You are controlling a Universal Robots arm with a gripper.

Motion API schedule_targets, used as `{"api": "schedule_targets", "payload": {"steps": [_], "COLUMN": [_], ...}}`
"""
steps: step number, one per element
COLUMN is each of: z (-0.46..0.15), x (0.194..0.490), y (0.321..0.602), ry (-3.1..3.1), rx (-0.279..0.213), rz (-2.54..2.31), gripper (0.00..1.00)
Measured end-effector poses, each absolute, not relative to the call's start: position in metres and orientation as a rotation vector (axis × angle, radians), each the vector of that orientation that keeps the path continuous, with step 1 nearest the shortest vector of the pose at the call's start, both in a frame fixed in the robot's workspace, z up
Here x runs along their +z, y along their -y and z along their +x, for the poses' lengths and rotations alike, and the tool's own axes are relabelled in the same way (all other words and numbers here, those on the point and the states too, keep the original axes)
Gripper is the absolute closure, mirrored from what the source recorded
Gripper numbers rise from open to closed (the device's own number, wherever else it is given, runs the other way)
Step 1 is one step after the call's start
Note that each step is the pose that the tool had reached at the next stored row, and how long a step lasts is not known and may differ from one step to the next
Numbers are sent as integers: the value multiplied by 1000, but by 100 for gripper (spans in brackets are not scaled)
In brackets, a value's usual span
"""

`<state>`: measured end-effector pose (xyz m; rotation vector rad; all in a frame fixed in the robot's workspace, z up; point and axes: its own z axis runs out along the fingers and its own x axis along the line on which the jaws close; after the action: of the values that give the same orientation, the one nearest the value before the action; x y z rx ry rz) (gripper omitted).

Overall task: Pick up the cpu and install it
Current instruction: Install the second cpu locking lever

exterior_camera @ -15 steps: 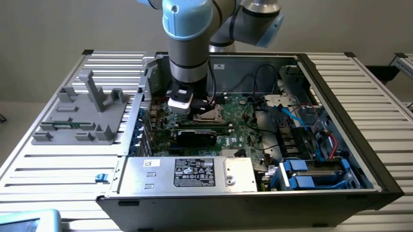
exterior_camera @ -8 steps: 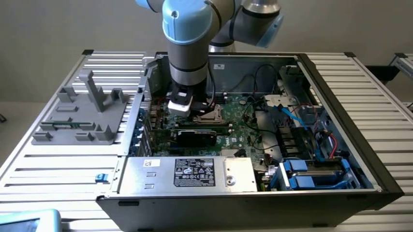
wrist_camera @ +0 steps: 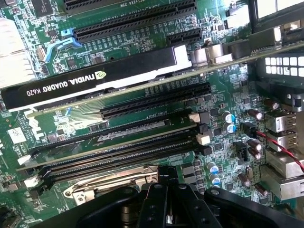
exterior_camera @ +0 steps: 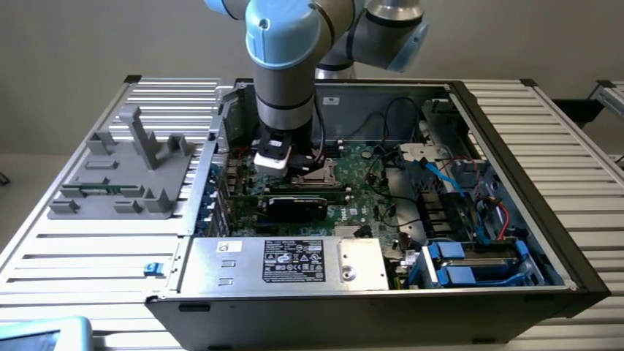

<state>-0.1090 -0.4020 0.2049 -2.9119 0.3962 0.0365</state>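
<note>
Wrist view: tool (wrist_camera: 164, 209) over socket frame (wrist_camera: 111, 183)

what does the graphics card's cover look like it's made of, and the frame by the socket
The graphics card cover looks like matte black plastic, with printed white lettering and little glare. The socket frame seems bare metal, probably steel: silvery, bright reflections, thin stamped edges.

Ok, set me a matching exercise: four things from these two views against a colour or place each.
Things:
1. graphics card
2. power supply
3. fixture block
4. drive caddies

Descriptions:
A. grey, outside the case on the exterior view's left
B. blue, in the case's near corner on the exterior view's right
C. black, seated in a motherboard slot
D. silver, with a black label

Pairs: 1-C, 2-D, 3-A, 4-B
</note>
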Motion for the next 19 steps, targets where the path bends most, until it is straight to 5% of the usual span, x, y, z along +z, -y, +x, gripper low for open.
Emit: {"api": "schedule_targets", "payload": {"steps": [19], "z": [-109], "x": [201], "y": [400], "ry": [-395], "rx": [23], "rz": [-2910], "gripper": [89]}}
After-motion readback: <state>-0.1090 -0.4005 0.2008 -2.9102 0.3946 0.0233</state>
